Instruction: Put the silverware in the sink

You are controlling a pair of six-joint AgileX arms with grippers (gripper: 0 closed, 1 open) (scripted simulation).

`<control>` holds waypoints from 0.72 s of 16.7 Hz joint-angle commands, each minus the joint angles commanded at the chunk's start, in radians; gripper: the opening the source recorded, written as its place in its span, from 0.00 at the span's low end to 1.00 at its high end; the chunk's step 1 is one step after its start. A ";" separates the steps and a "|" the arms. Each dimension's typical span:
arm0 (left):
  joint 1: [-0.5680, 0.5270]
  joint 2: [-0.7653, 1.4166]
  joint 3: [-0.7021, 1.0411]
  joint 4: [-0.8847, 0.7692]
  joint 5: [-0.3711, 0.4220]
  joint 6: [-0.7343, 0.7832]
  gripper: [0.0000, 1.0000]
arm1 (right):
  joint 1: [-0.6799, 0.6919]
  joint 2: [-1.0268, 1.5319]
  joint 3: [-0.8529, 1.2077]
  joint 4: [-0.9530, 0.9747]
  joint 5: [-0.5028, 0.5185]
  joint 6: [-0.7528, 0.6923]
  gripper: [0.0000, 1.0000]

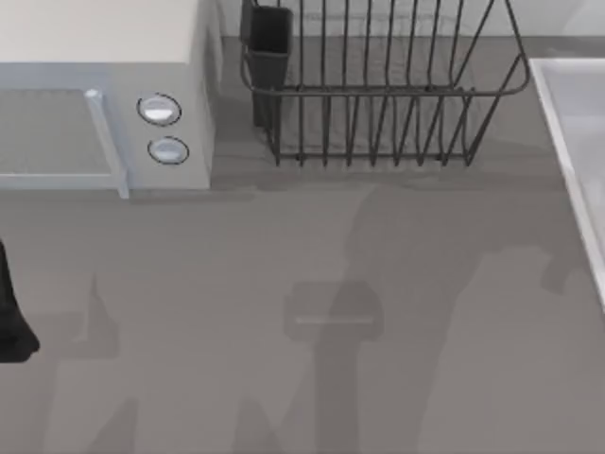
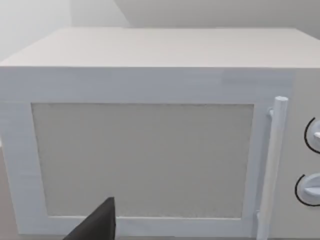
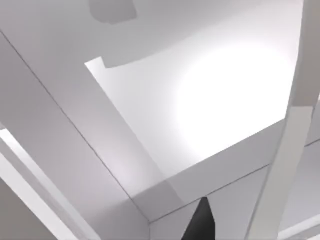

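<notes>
Top view: left arm (image 1: pixel 14 322) sits at the bench's (image 1: pixel 284 378) left edge; sink (image 1: pixel 577 142) lies right. Claw states I cannot tell; right wrist view seems over the sink.

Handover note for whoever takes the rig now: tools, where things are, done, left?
Left tool: at the table's left edge, facing the microwave; can't tell open or shut.
Right tool: over the sink at the table's right edge; can't tell open or shut.
Dish rack stands at the back, a dark cup on its left end.
Silverware: not seen on the table or in the sink's visible strip.
Done: can't confirm. Left: find the silverware, check the sink.
</notes>
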 joint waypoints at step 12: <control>0.000 0.000 0.000 0.000 0.000 0.000 1.00 | 0.124 0.348 0.507 -0.138 0.017 0.158 0.00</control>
